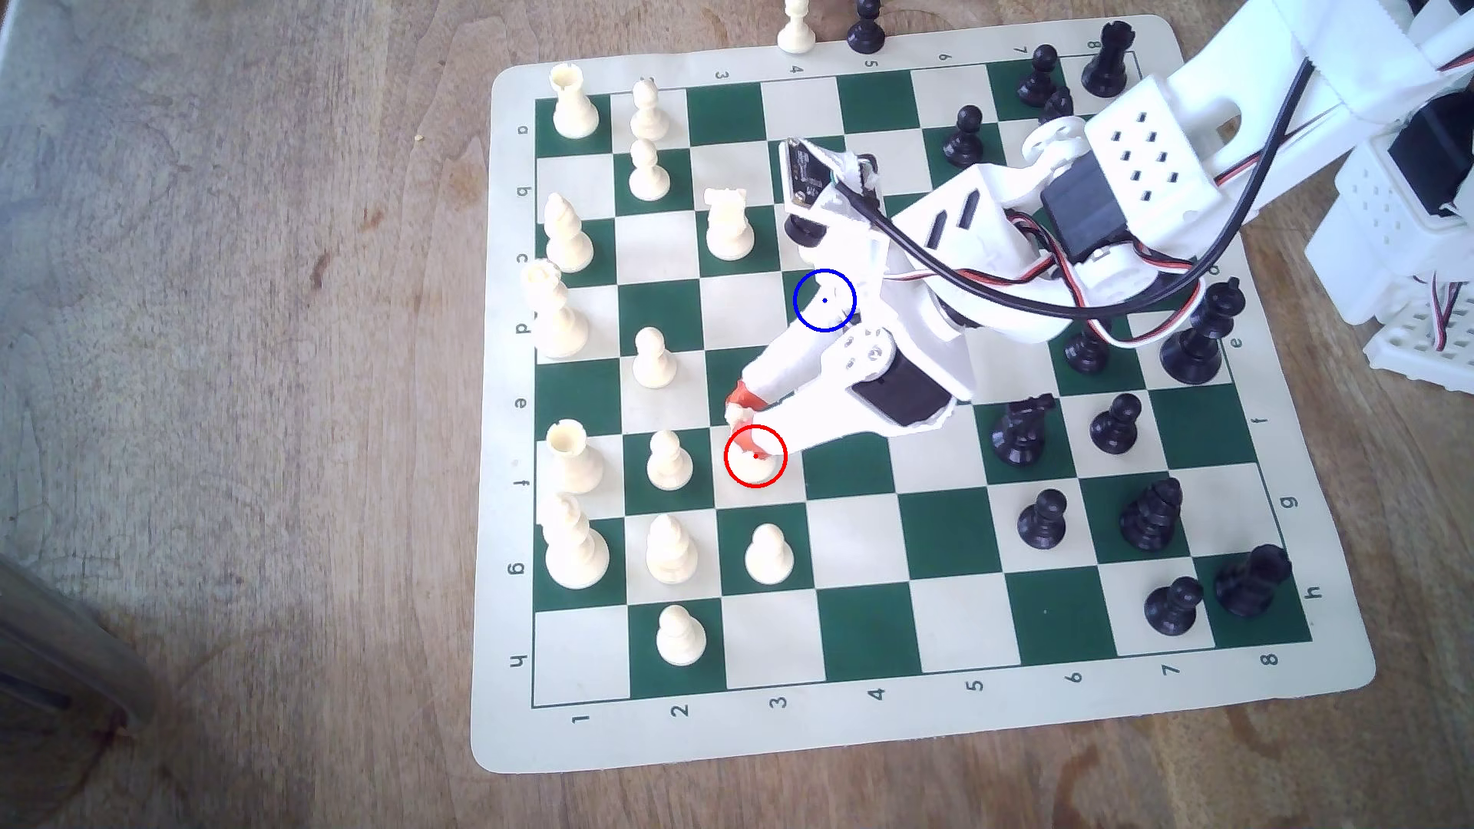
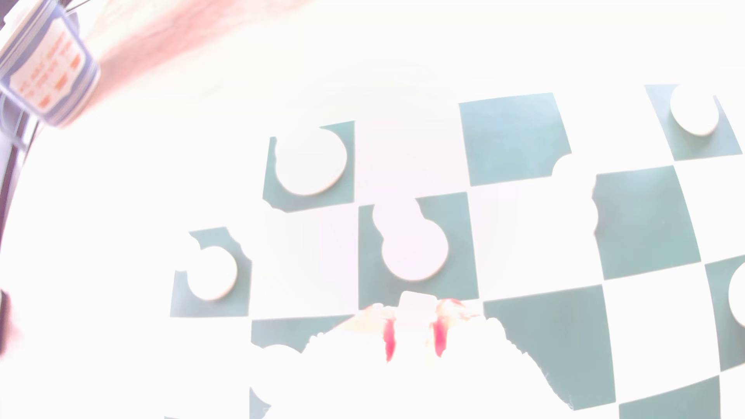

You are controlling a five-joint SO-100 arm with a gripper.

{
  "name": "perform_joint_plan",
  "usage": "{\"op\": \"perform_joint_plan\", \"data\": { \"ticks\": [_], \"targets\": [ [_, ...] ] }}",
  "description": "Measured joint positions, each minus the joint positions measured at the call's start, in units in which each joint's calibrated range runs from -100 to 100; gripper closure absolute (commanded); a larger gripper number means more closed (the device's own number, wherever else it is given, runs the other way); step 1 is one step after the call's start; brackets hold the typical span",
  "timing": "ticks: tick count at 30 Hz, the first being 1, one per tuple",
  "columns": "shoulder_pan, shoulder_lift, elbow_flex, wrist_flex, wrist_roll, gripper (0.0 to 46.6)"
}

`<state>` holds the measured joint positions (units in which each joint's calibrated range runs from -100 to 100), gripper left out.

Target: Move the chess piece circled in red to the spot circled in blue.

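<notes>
The chess piece circled in red, a cream knight, stands on a cream square inside the red ring. My gripper reaches in from the exterior view's right, and its red-tipped fingers close on the knight's head. The washed-out wrist view has the two red pads of my gripper pressed on either side of the pale knight. The spot circled in blue is a dark green square two rows further back and one column right in the exterior view. My arm covers most of it.
Cream pawns stand close to the knight, with another further back. Another cream knight sits behind and to the left of the blue ring. Black pieces crowd the exterior view's right. A printed cup shows in the wrist view.
</notes>
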<state>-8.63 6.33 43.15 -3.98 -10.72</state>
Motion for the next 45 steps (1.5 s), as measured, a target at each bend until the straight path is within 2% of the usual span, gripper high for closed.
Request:
{"op": "perform_joint_plan", "data": {
  "ticks": [10,13,18,25,31,39,45],
  "targets": [
    [-0.3,0.0,-1.4,3.8,0.1,46.4],
    [-0.3,0.0,-3.7,7.6,0.0,46.4],
    [0.3,-0.5,-10.2,19.3,-1.5,46.4],
    [3.2,-2.9,-14.4,31.1,-1.4,46.4],
    [6.7,-7.4,-14.4,36.0,-0.3,46.4],
    [13.1,-11.3,-10.8,34.2,1.5,46.4],
    [13.7,-11.4,-5.0,30.8,1.9,46.4]
  ]
}}
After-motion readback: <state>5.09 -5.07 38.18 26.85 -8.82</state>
